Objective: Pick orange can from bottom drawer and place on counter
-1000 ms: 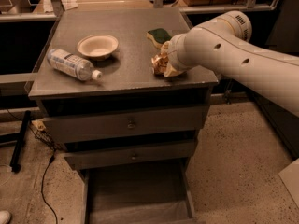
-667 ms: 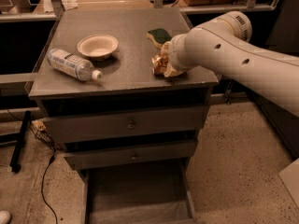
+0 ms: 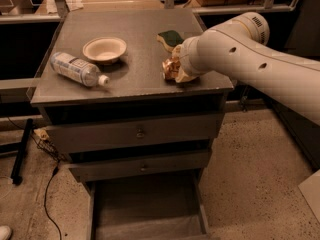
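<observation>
Stubby mottled orange can (image 3: 169,69) on speckled grey counter (image 3: 135,76), front-right corner; hand (image 3: 176,71) at it, grip cannot be told; position unchanged.

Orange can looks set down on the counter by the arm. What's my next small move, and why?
Probably release any grip and raise the gripper straight up. The orange can appears to rest on the counter near its front right edge, with the gripper against it. A sideways retreat could knock it off or into the green sponge behind.
</observation>
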